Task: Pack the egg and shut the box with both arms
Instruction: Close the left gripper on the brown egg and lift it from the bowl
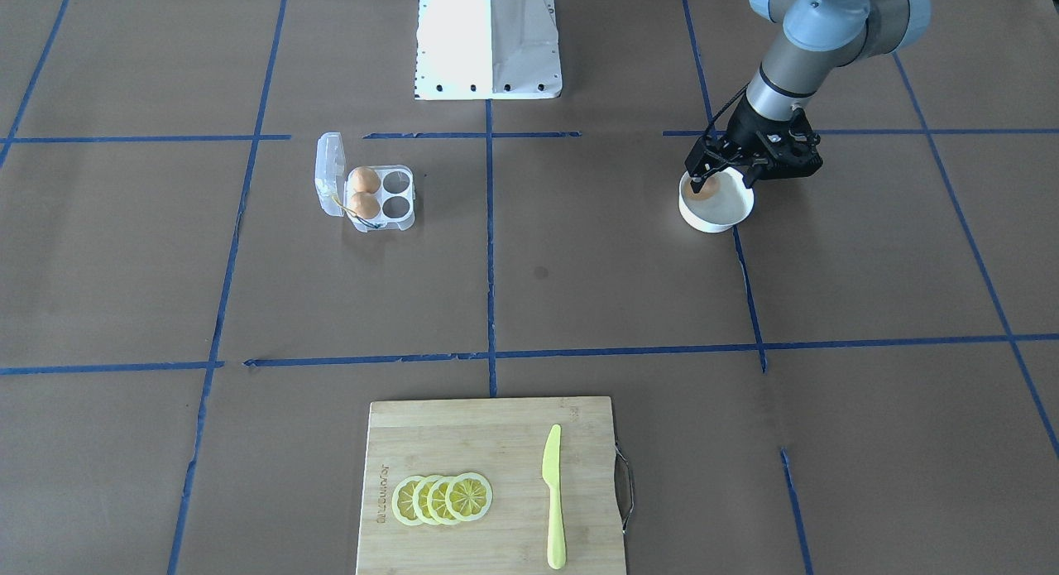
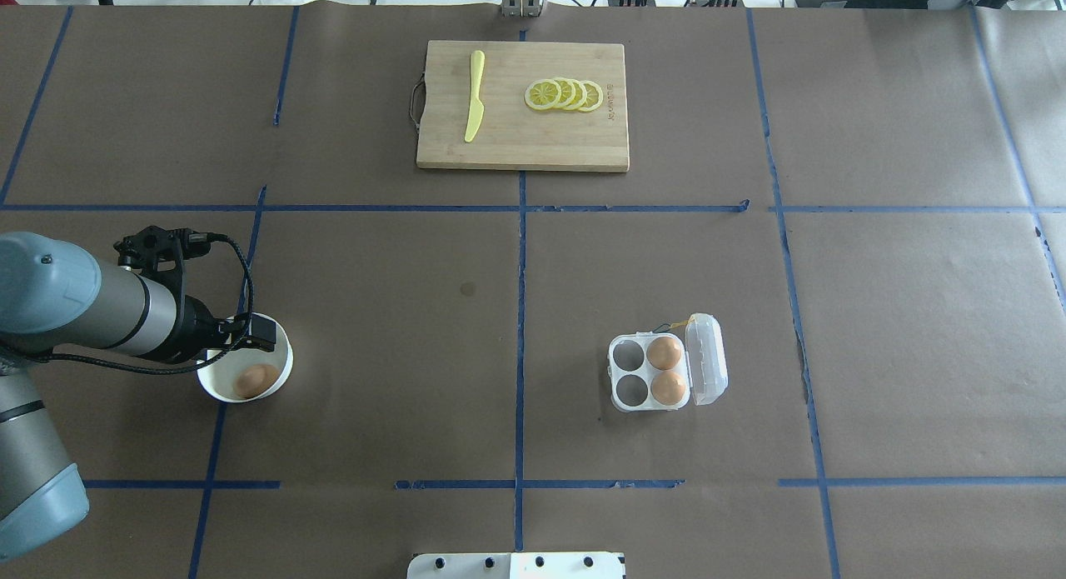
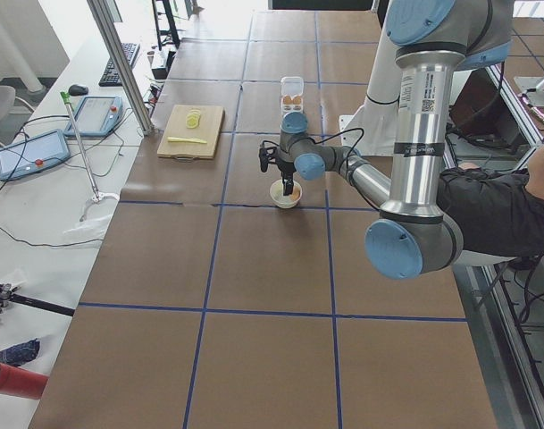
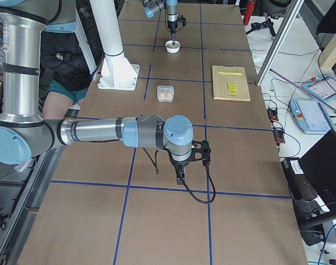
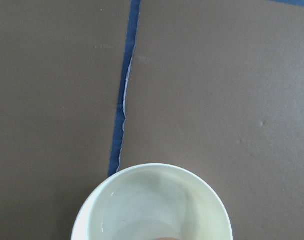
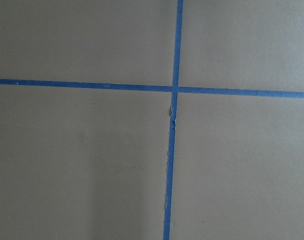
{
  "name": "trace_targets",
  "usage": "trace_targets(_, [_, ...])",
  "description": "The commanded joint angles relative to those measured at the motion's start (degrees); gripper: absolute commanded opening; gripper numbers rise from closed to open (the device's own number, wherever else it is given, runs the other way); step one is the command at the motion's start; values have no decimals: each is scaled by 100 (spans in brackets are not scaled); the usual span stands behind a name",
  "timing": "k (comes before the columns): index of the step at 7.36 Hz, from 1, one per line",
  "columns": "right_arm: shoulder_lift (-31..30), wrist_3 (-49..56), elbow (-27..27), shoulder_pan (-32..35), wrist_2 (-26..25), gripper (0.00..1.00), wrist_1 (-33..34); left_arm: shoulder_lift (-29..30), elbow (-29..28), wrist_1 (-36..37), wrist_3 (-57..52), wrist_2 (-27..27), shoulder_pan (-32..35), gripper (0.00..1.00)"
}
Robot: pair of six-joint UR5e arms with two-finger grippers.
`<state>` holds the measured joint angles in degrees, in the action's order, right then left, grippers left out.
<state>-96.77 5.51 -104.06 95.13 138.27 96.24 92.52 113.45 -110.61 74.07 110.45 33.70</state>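
The loose egg [image 1: 703, 191] [image 2: 256, 380] lies in a round white bowl [image 1: 728, 215] [image 2: 218, 389]. My left gripper [image 1: 725, 178] [image 2: 250, 337] hangs just above the bowl, open and empty, its fingers spread over the rim. The left wrist view shows the bowl [image 5: 142, 200] with the egg's top at its bottom edge. The clear box [image 1: 403, 219] [image 2: 620, 400] stands with its lid [image 1: 329, 174] [image 2: 706, 358] swung open. It holds two eggs [image 1: 364, 180] [image 2: 664, 353] in the cells beside the lid; the other two cells are empty. My right gripper [image 4: 181, 175] shows only in the exterior right view, far from the box; it is open and empty.
A wooden cutting board [image 1: 463, 443] [image 2: 533, 142] with a yellow knife [image 1: 553, 496] and lemon slices [image 1: 443, 498] lies across the table from the robot. The white base block [image 1: 488, 37] stands at the robot's side. A seated person [image 4: 74, 61] is beside the base.
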Motion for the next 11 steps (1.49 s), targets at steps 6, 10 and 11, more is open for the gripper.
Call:
trace_targets(6, [-9,3,-27,6,7,100,0,47,-332,-224,2,3,-205,85])
trace_targets(10, [0,3,-36,6,7,100,-9,47,-385,-224,-7,3,-399,85])
trace_targets(11, [0,3,-44,6,7,100,0,47,-394,-224,2,-6,-425,85])
